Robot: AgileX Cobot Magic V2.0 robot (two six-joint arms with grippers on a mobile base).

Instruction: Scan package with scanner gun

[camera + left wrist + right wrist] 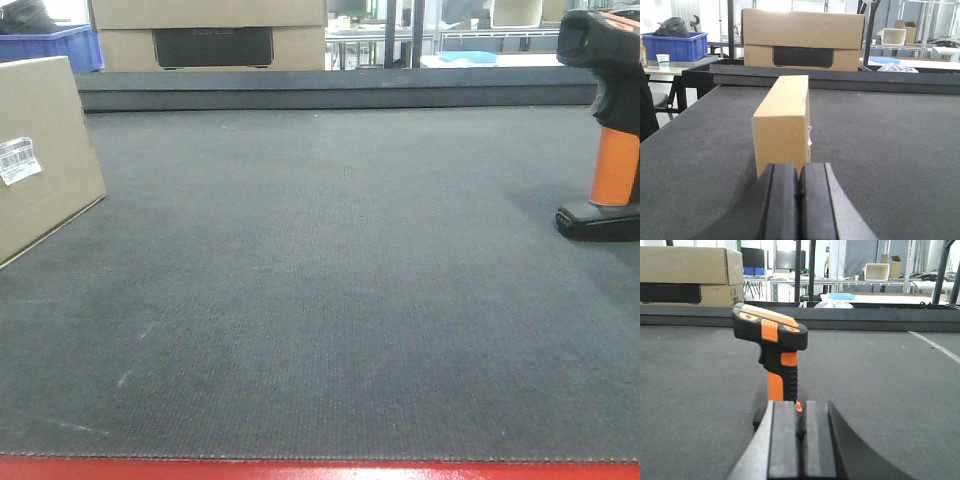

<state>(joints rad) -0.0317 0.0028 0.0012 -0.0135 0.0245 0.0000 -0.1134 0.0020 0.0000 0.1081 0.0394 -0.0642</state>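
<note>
Cardboard first: your package [45, 150] stands on edge at the left edge of the front view. Its white barcode label [18, 160] faces the middle of the grey mat [320, 300]. Well apart from it, at the right edge, the scanner gun [612, 130] stands upright on its flat black foot [600, 220].

Both grippers are empty, with their fingers pressed together. The left gripper [800, 175] sits low in its wrist view, aimed at the package's narrow end. The right gripper [801, 412] sits near the orange handle [775, 385].

Watch two things. If you advance the right one without opening it, you will likely shove the gun over, since that foot is small. If you nudge the package with the left, it may topple label-down, leaving nothing to scan.
</note>
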